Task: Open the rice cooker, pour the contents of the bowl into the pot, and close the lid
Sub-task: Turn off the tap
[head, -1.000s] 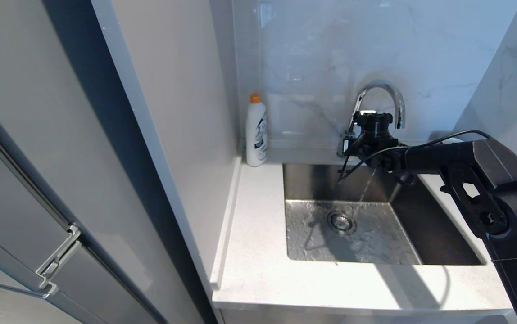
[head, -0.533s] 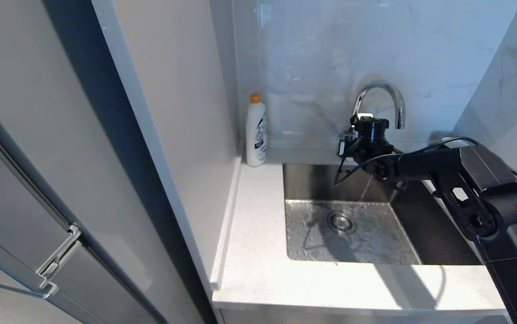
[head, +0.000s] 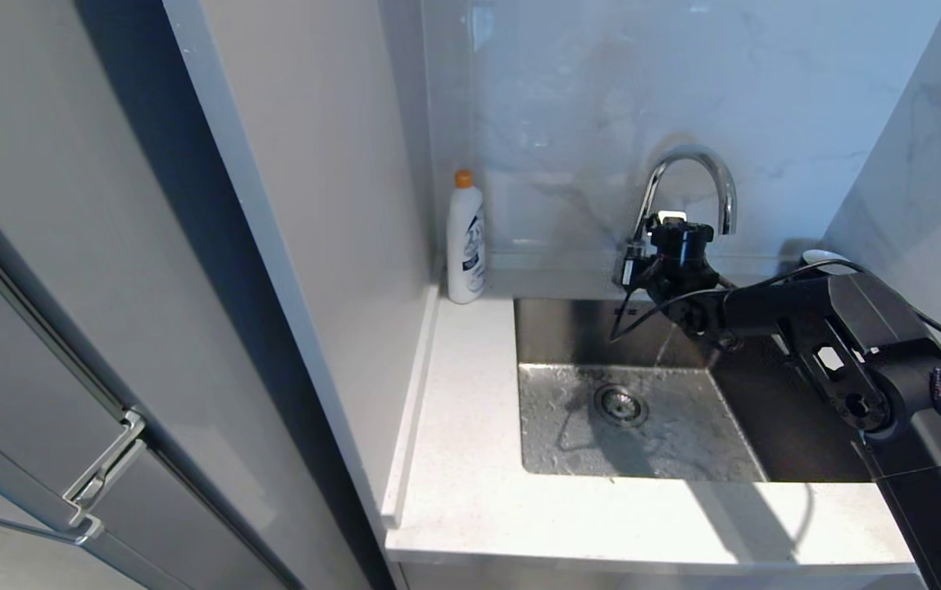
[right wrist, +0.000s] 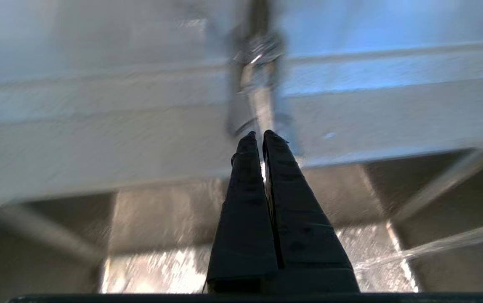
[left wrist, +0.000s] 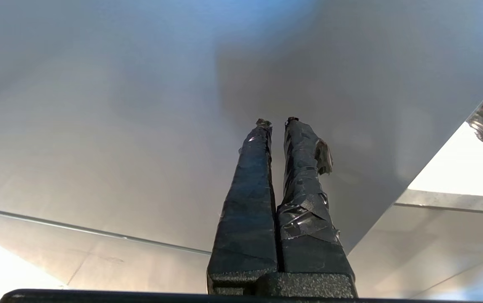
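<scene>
Right gripper (right wrist: 258, 134), fingers pressed together and empty, reaches over the steel sink (head: 798, 459) at the base of the faucet (head: 688, 176). Water stream (head: 667, 340) runs into the basin. Left gripper (left wrist: 276, 123) also closed, empty, beside a grey panel (left wrist: 98, 126). White bottle (head: 465, 238) stands at counter corner. Rice cooker and bowl not in view.

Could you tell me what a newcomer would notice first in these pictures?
Most striking is the right tool, shut, reaching over the steel sink toward the base of the chrome faucet at the back wall, while water streams into the basin. A white bottle with an orange cap stands in the counter's back corner, left of the sink. No rice cooker or bowl is in view.
</scene>
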Motion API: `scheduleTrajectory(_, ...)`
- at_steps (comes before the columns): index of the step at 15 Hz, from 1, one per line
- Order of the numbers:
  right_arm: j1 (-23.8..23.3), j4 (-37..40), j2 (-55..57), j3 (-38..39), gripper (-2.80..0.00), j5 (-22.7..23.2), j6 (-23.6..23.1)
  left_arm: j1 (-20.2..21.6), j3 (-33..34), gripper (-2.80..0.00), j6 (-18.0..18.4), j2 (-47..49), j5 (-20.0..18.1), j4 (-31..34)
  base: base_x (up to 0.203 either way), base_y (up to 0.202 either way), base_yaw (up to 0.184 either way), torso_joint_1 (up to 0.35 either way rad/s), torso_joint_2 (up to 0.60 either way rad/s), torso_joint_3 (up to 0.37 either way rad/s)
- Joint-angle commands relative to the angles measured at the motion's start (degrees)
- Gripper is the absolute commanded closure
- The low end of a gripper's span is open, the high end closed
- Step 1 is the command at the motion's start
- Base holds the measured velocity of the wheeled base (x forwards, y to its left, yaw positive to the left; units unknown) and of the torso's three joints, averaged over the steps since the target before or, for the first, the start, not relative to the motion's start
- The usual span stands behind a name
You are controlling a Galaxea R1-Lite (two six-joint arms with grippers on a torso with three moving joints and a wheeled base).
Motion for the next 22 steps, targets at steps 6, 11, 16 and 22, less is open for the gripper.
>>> scheduleTrajectory(6, -0.05, -1.58, 1.16, -0.52, 0.0, -0.04, 0.56, 0.0, 0.09, 0.0, -0.05, 0.08, 0.04, 0.01, 0.0, 0.0, 0.0, 0.003, 0.0, -0.15)
scheduleTrajectory(11, -0.14, -5.35, 0.55, -0.87, 0.0, -0.71, 0.88, 0.0, 0.09, 0.0, -0.05, 0.08, 0.01, 0.01, 0.0, 0.0, 0.0, 0.002, 0.0, -0.09)
scheduleTrajectory(16, -0.55, -10.71, -0.21, -1.14, 0.0, -2.97, 1.09, 0.0, 0.09, 0.0, -0.05, 0.08, 0.01, 0.01, 0.0, 0.0, 0.0, 0.0, 0.0, 0.0)
scheduleTrajectory(22, -1.46, -11.21, -1.92, -1.14, 0.0, -3.65, 1.09, 0.0, 0.09, 0.0, -0.05, 0.08, 0.09, 0.01, 0.0, 0.0, 0.0, 0.0, 0.0, 0.0)
